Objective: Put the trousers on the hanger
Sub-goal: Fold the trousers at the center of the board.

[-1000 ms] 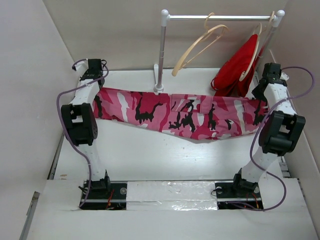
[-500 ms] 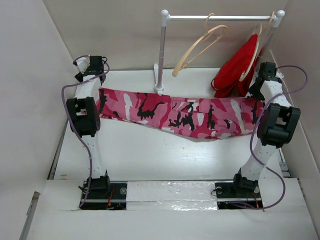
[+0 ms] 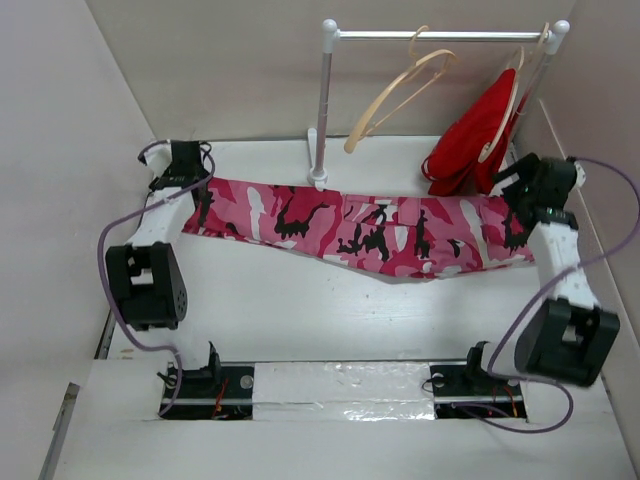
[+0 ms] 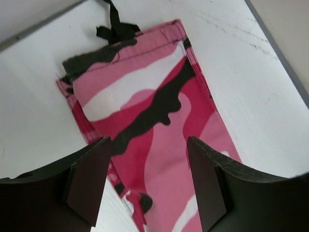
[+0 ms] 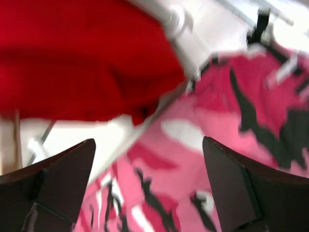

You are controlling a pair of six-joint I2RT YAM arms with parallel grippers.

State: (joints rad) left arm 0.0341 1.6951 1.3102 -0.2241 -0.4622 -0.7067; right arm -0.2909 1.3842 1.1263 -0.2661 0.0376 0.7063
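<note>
Tools gape wide and empty, left tool [image 4: 148, 180] and right tool [image 5: 145, 186] each above one end of the trousers [image 3: 360, 225], which lie flat on the bench [image 3: 300, 310] with long axis left-to-right, the hanger [image 3: 395, 90] hanging beyond them on the rail [image 3: 470, 35], nearer the right arm.

Trousers [image 3: 370, 228]: spread lengthwise on the table [image 3: 300, 310], reaching from one gripper to the other.
Left gripper [image 3: 188, 178]: over the trousers' left end; finger gap unreadable from above.
Right gripper [image 3: 518, 188]: at the trousers' right end.
Hanger [image 3: 395, 95]: hooked on the rail [image 3: 440, 35], tilted, beyond and between both grippers.
Red garment [image 3: 475, 140]: hanging just beyond the right gripper.
</note>
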